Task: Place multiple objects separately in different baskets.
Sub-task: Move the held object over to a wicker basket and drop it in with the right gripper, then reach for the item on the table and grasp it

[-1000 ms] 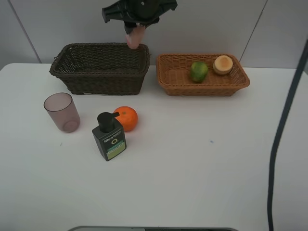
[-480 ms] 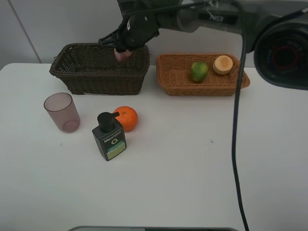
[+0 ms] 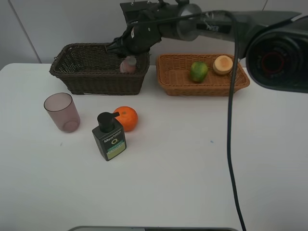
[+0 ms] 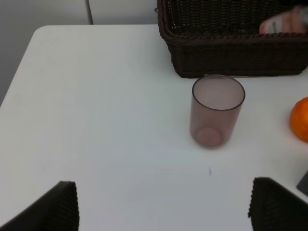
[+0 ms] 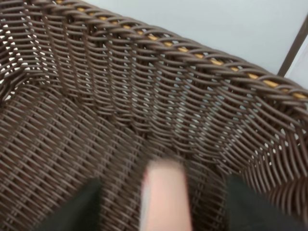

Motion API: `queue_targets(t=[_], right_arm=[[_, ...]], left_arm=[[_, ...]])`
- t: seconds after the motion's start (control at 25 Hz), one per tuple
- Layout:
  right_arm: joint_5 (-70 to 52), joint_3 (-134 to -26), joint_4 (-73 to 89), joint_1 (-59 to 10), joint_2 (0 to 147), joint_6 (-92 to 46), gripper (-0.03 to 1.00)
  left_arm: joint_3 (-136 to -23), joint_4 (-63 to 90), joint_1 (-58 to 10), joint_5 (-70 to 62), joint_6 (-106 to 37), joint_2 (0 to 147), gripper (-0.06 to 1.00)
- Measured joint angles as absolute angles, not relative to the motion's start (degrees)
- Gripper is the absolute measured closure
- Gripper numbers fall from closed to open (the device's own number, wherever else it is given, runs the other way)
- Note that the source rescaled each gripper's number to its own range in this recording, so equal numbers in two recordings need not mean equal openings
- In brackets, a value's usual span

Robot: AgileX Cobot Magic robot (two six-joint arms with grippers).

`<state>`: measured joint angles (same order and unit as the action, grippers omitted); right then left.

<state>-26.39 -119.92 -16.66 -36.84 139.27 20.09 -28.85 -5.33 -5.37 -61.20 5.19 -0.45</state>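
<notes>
Dark brown woven basket [image 3: 96,82], tan woven basket [image 3: 202,89], seemingly pink bottle [image 3: 128,65]

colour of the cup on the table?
The cup is translucent dusky pink, with no pattern. It shows best in the left wrist view.

The right gripper [image 5: 163,204] has dropped to the dark basket [image 3: 98,79] and parted its jaws; the pink bottle [image 3: 128,64] sits lower inside.
</notes>
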Motion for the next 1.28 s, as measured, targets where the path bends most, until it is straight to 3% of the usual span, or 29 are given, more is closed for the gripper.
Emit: queue_targets(t=[0.08, 0.12, 0.24, 0.6, 1.08, 1.28], right_arm=[[-26.45, -119.92, -16.66, -36.84, 139.27, 20.09, 0.19], [-26.62, -119.92, -16.66, -36.84, 139.27, 20.09, 0.10], [-27.40, -119.92, -16.60, -36.84, 139.02, 20.09, -0.01], [-33.52, -119.92, -16.60, -36.84, 135.63, 20.09, -0.03], [-63.62, -119.73, -7.81, -36.86, 127.28, 11.27, -0.03], [-69.24, -111.53, -6.73, -34.53, 120.25, 10.83, -0.03]], left_arm=[[-28.85, -5.33, -5.37, -61.20, 5.19, -0.45, 0.03], [-28.85, -5.33, -5.37, -61.20, 5.19, -0.45, 0.03], [-28.85, -5.33, -5.37, -61.20, 5.19, -0.45, 0.03], [-28.85, -5.33, -5.37, -61.20, 5.19, -0.45, 0.03], [-28.85, -5.33, -5.37, -61.20, 5.19, -0.45, 0.03], [-28.85, -5.33, -5.37, -61.20, 5.19, -0.45, 0.03]])
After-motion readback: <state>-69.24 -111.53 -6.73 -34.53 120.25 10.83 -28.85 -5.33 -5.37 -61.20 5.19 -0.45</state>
